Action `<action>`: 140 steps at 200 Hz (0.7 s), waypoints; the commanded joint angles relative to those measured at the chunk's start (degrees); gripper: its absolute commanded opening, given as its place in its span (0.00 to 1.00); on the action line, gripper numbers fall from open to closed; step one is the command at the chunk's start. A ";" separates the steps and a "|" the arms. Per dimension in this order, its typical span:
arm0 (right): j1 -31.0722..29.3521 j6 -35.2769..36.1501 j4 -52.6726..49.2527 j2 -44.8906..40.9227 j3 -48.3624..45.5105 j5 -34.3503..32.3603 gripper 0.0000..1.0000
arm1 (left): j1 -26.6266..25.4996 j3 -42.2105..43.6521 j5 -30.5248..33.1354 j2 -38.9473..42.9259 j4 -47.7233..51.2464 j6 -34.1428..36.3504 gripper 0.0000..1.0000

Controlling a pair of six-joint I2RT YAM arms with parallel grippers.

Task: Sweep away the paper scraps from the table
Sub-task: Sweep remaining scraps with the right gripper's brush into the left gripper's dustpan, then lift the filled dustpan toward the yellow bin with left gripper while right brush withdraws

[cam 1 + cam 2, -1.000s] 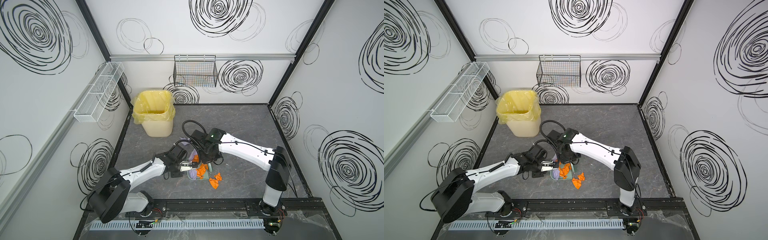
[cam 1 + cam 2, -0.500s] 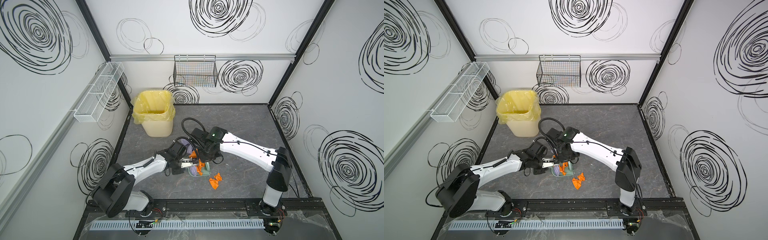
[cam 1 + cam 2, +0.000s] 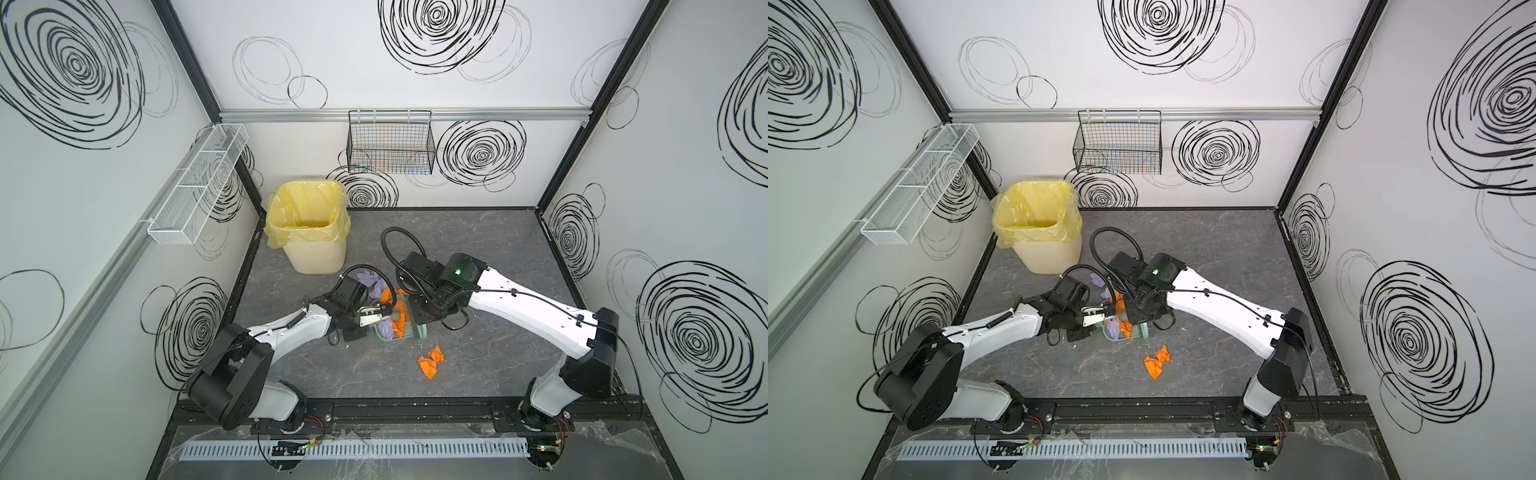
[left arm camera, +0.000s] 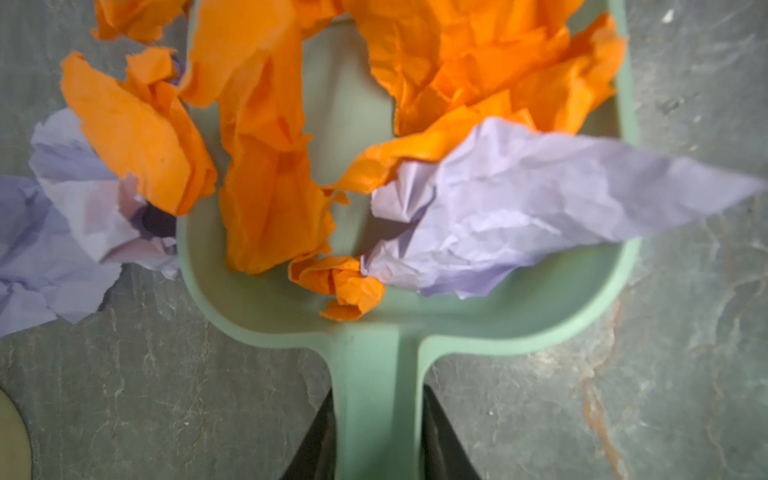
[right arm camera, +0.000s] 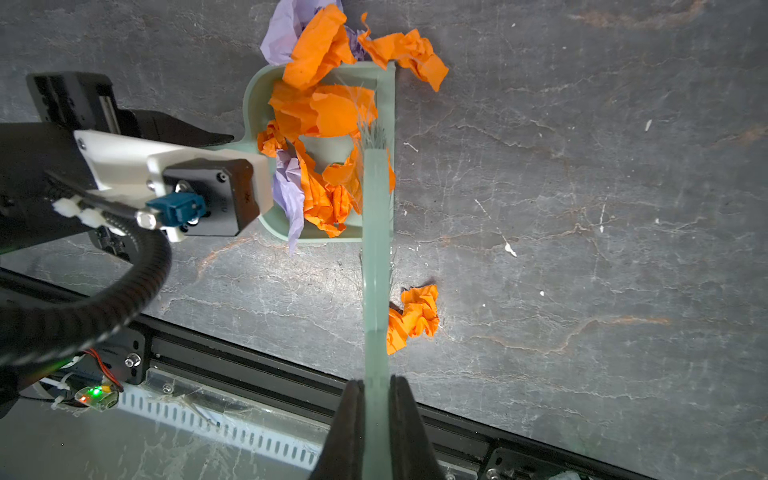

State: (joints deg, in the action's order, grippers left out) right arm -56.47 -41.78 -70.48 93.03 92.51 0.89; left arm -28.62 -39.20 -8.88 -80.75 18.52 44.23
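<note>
My left gripper is shut on the handle of a green dustpan lying flat on the table. My right gripper is shut on a green brush, whose bristles stand at the pan's mouth. Orange paper scraps and a lilac one fill the pan. More orange and lilac scraps lie just beyond it. A lone orange scrap sits on the table nearer the front.
A yellow-lined bin stands at the back left, close behind the pan. A black wire basket hangs on the back wall and a white wire shelf on the left wall. A black rail borders the front edge.
The dustpan and brush have shifted toward the back of the table, and orange scraps that lay at the pan's mouth now sit inside it. The lone orange scrap has stayed put.
</note>
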 commanded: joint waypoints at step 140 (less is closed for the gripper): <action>9.22 2.08 10.56 -17.55 0.60 -2.56 0.00 | 1.97 -3.62 -6.03 3.11 0.30 -2.22 0.00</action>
State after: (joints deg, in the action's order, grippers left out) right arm -51.72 -40.73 -64.07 80.40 96.23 -0.32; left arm -27.31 -41.06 -12.19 -80.77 17.54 42.57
